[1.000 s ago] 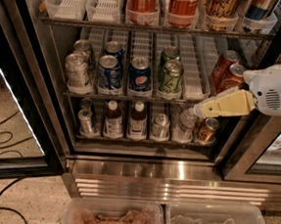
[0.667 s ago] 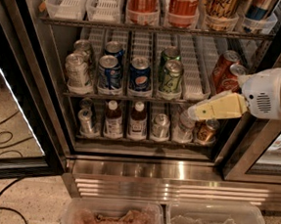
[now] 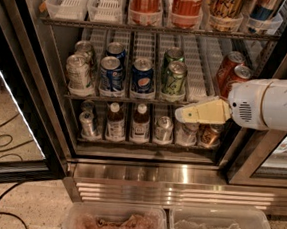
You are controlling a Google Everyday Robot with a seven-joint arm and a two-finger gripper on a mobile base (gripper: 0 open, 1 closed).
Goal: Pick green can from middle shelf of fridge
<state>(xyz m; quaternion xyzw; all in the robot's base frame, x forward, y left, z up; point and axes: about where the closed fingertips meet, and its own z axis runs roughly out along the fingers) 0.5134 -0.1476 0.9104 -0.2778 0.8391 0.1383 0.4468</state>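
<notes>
The fridge [image 3: 143, 175] stands open in the camera view. On its middle shelf [image 3: 200, 84] a green can [image 3: 174, 79] stands upright at the front of its lane, with a second green can [image 3: 172, 56] right behind it. My gripper [image 3: 182, 114], cream-coloured on a white arm, reaches in from the right. Its tip is just below the front edge of the middle shelf, below and slightly right of the front green can, not touching it. It holds nothing that I can see.
Blue Pepsi cans [image 3: 142, 78] and silver cans [image 3: 79, 74] stand left of the green can, red cans [image 3: 235, 73] at the right. Tall cans fill the top rack [image 3: 143, 6], small bottles [image 3: 141, 122] and cans the bottom rack. The glass door [image 3: 17, 120] is swung open left. Two plastic bins [image 3: 113, 227] sit on the floor.
My gripper has moved left, from near the red cans to under the empty lane beside the green can. The cans have not moved.
</notes>
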